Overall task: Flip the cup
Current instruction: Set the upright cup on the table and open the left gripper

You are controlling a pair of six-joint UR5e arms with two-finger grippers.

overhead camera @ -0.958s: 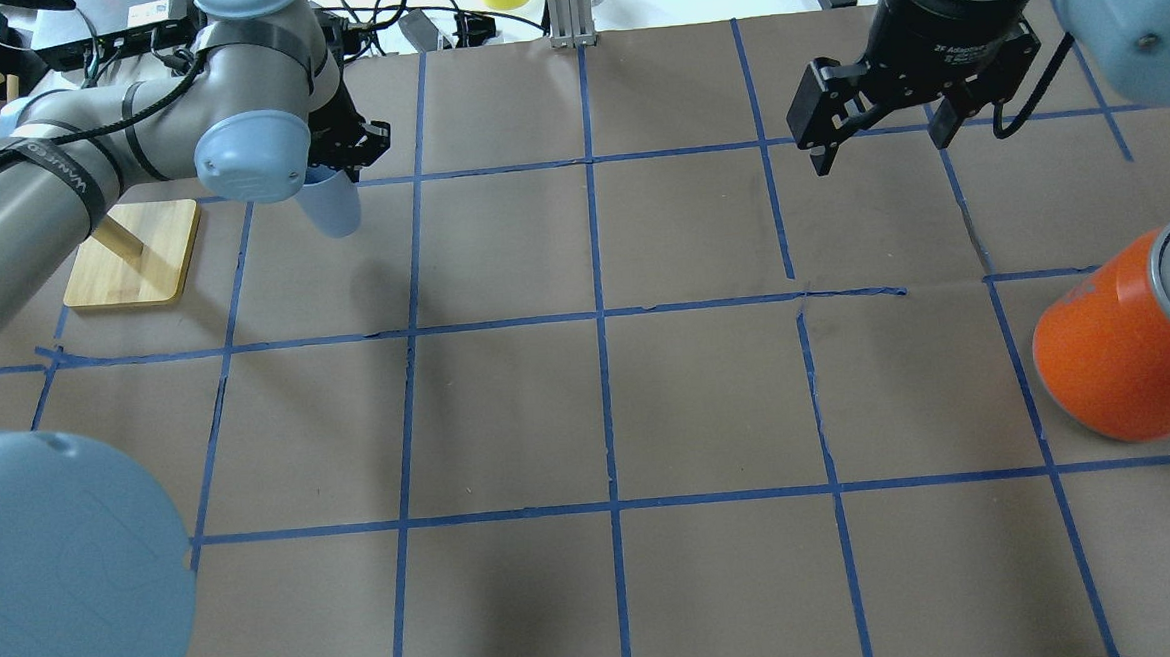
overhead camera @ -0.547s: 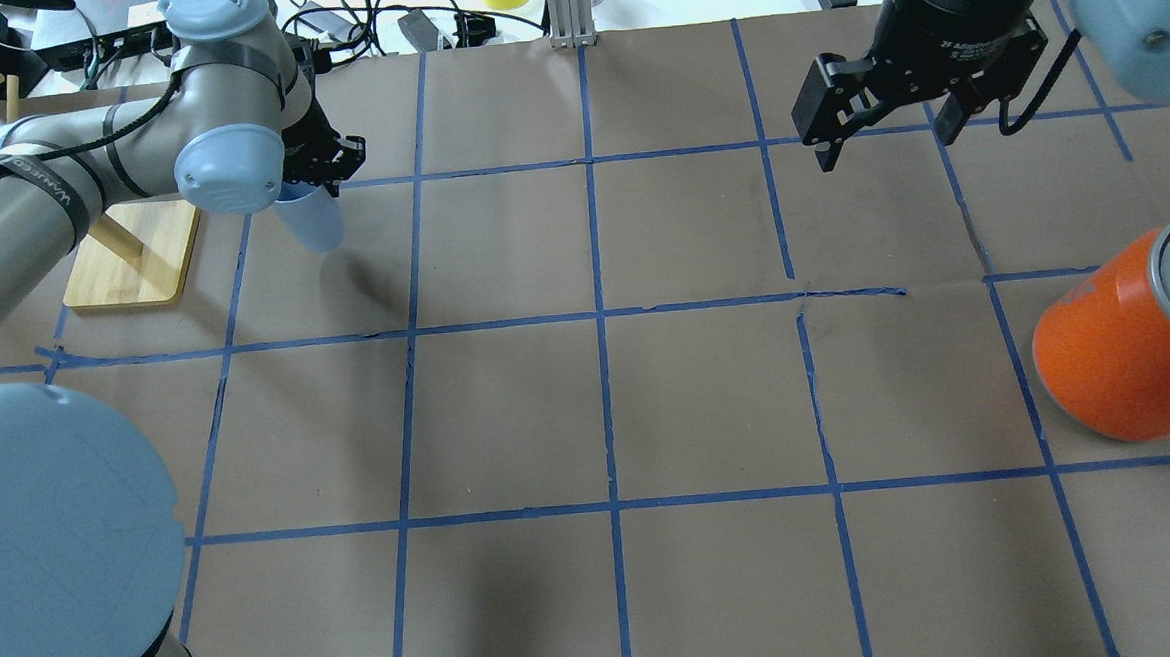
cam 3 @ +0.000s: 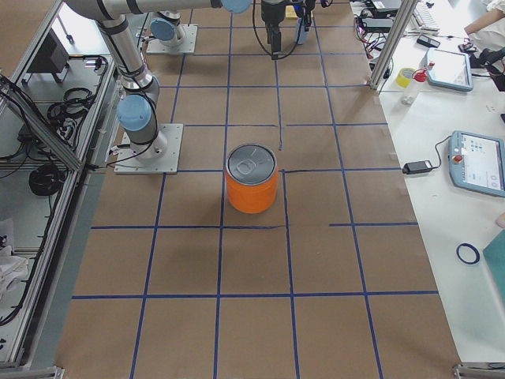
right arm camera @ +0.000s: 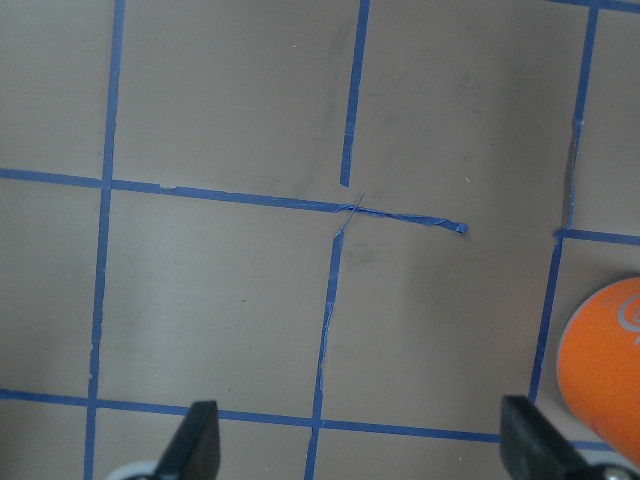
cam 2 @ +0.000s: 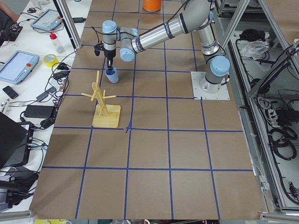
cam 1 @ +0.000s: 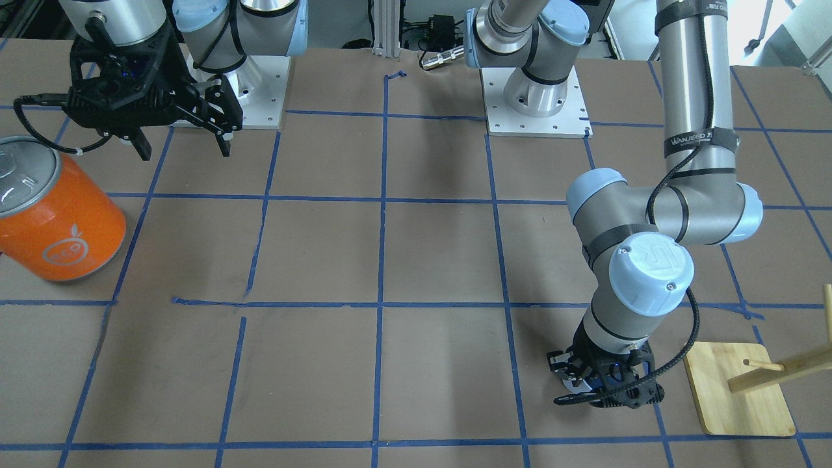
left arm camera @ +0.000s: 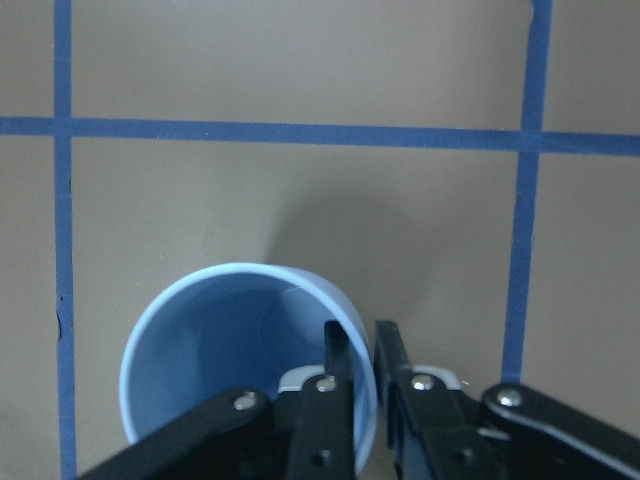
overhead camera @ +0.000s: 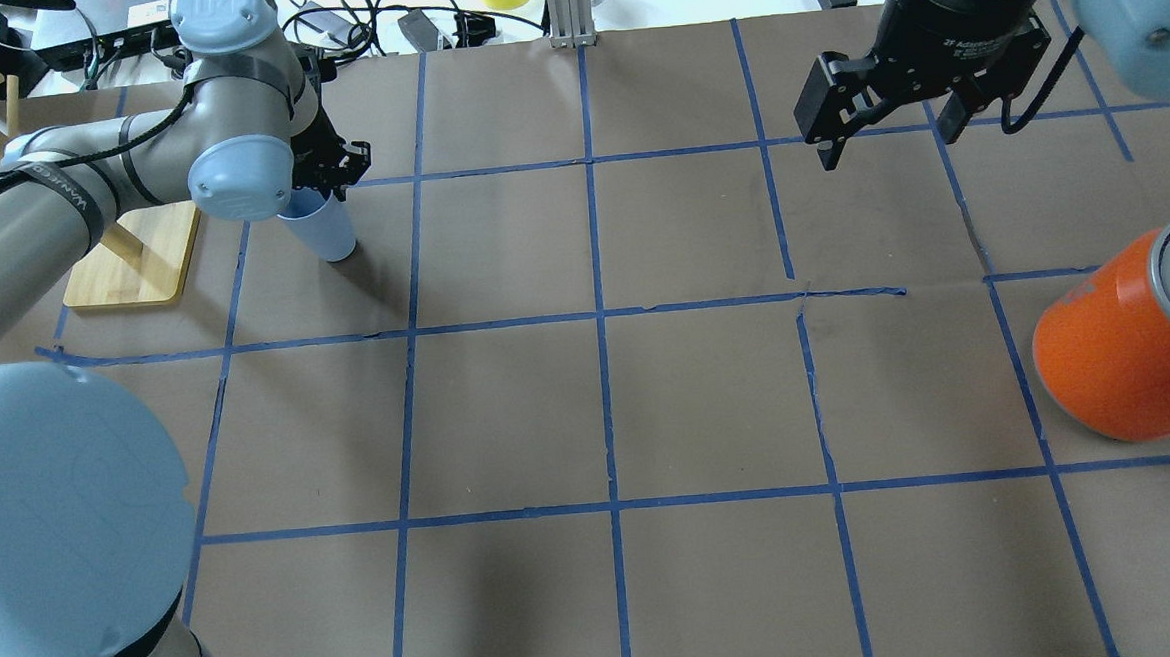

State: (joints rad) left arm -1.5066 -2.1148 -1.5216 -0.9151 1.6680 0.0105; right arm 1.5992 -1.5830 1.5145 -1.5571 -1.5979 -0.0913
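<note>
My left gripper [left arm camera: 362,345] pinches the rim of the cup [left arm camera: 220,350], mouth up just beside the wooden stand [overhead camera: 131,257], so the flip looks done and next I should let go softly and lift away; my right gripper [overhead camera: 886,147] hangs with fingers apart.

Pale blue cup [overhead camera: 326,230], upright, mouth up
</note>
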